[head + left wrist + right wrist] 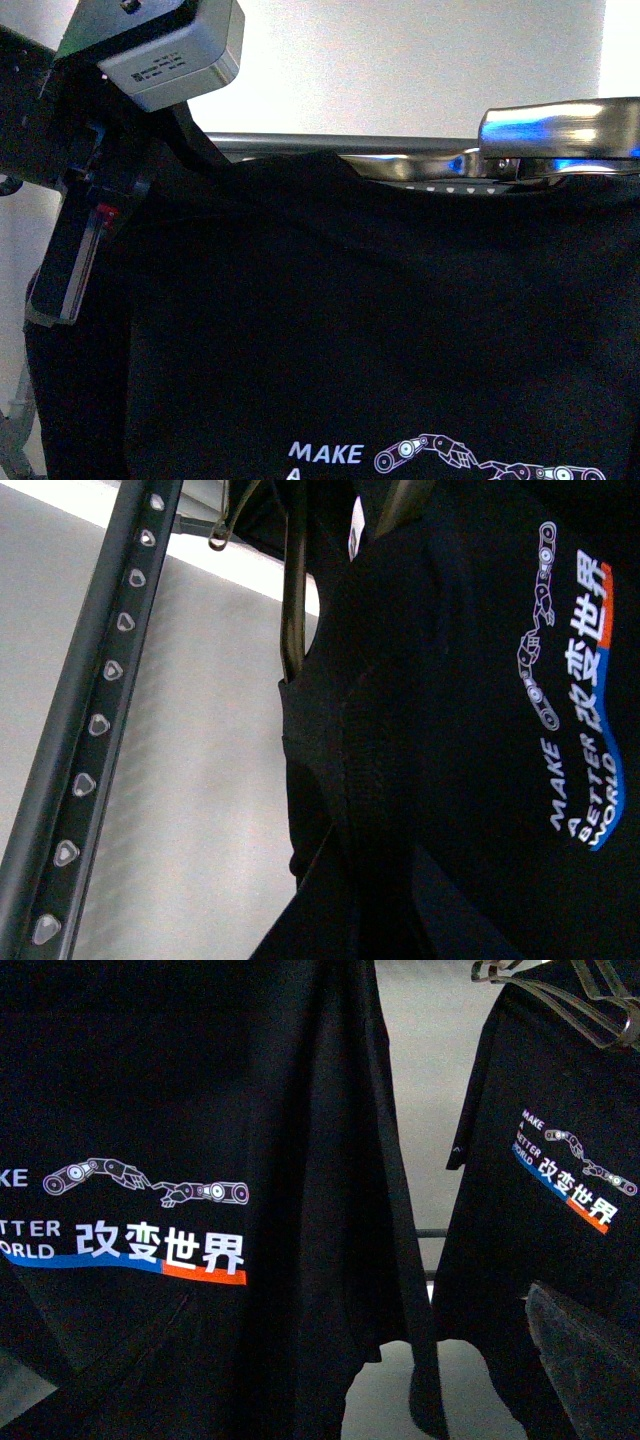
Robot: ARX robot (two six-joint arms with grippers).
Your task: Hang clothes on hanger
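Front view shows a pale, bright wall (400,60) behind everything. At the far left the left arm is seen, with a grey box (170,50) mounted on its wrist. Below it the left gripper (70,265) is set against the left edge of the T-shirt (350,320); whether it is parted or clamped on cloth cannot be told. Most of this view is filled by the T-shirt, which is held up in front of the rack (330,143) with its top edge just under the rail. White "MAKE A" and a robot-arm drawing are seen low on the cloth. Whether the cloth rests on the rail cannot be told. At the upper right a shiny metal piece (560,125) is seen just above the shirt's top edge.

In the left wrist view a grey floor (200,780) is shown beneath the rail with its row of heart-shaped holes. A thin metal bar (290,600) is seen beside the hanging shirt.

In the right wrist view a second T-shirt (540,1210) with the same print is hung on a wire hanger (590,1000), parted from the first by a gap. Both dark fingers of the right gripper (590,1360) are seen, wide apart.
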